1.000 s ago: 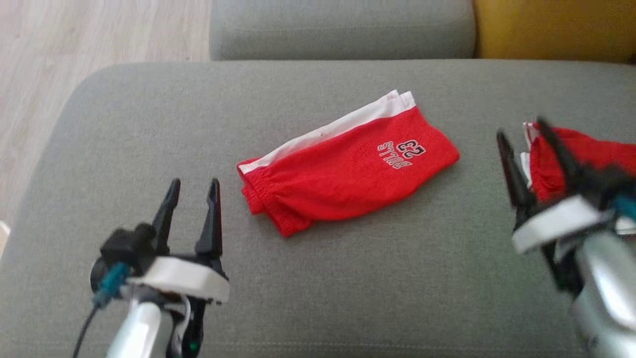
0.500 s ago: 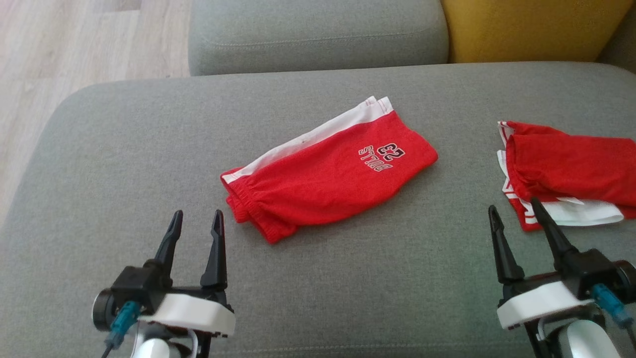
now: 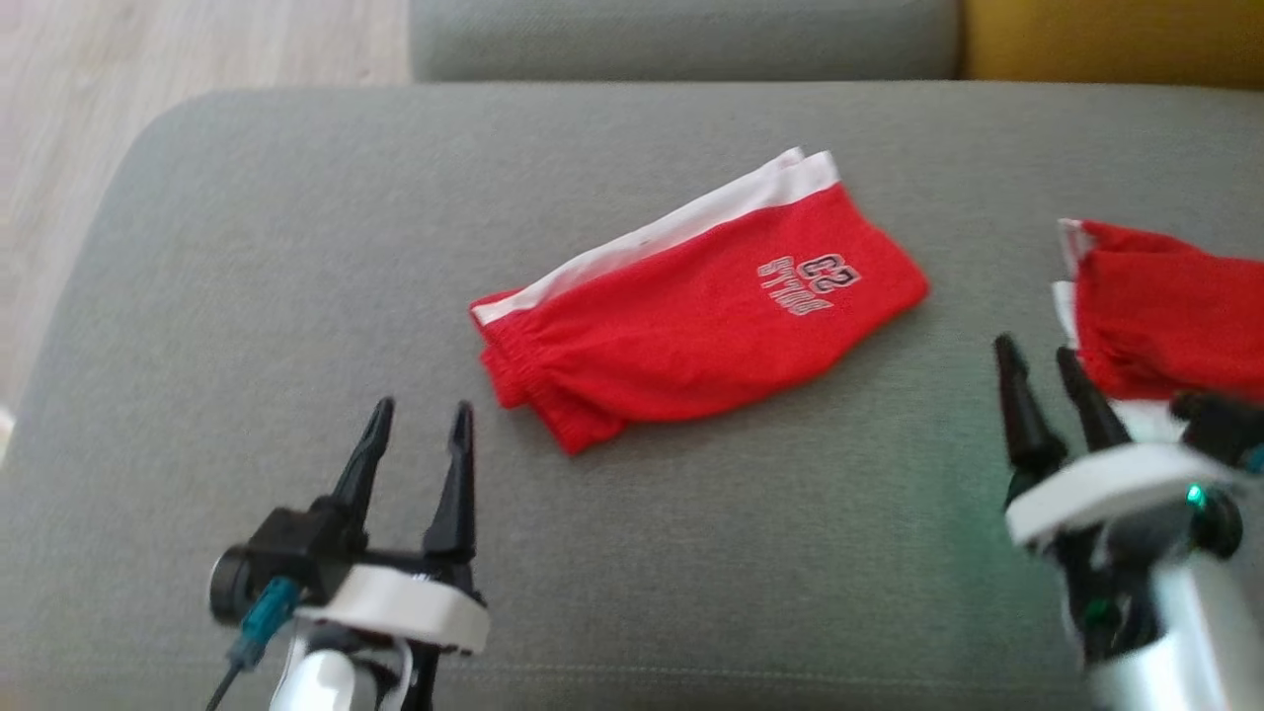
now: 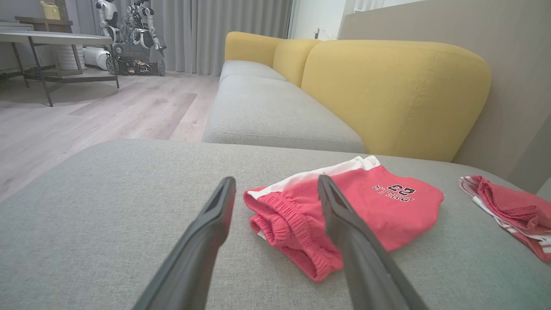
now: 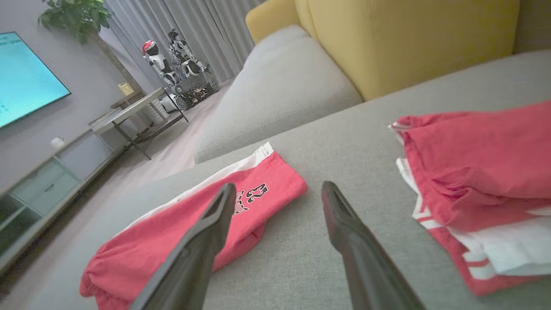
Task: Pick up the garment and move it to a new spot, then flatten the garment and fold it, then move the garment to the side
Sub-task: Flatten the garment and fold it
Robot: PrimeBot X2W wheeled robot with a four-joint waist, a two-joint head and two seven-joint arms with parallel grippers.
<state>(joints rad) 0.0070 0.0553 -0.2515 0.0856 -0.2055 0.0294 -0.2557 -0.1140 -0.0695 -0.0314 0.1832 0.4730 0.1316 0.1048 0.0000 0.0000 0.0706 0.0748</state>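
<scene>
Sofa cushion (image 3: 247, 247), grey and broad, lies under both of your claws. Beyond their fingertips, a second grey seat and a yellow backrest (image 4: 387, 86) run on ahead.

Your task's piece, the folded red shorts (image 3: 691, 326), rests flat on the cushion between the two claws and a little ahead of them. The elastic waistband end is nearest your left claw (image 3: 424, 405), just ahead and to its right, not touching. The white-trimmed hem end points away, toward the far side. From the left wrist you look straight at that waistband between the two fingers.

A second red garment (image 3: 1165, 306), bunched with white striped edging, lies ahead and to the right of your right claw (image 3: 1035, 348). It is close beside the outer finger but apart from it.

Both claws hover low over the cushion with fingers spread and nothing between them.

The black-and-white number print (image 3: 810, 281) on the shorts faces up, closer to your right claw.
</scene>
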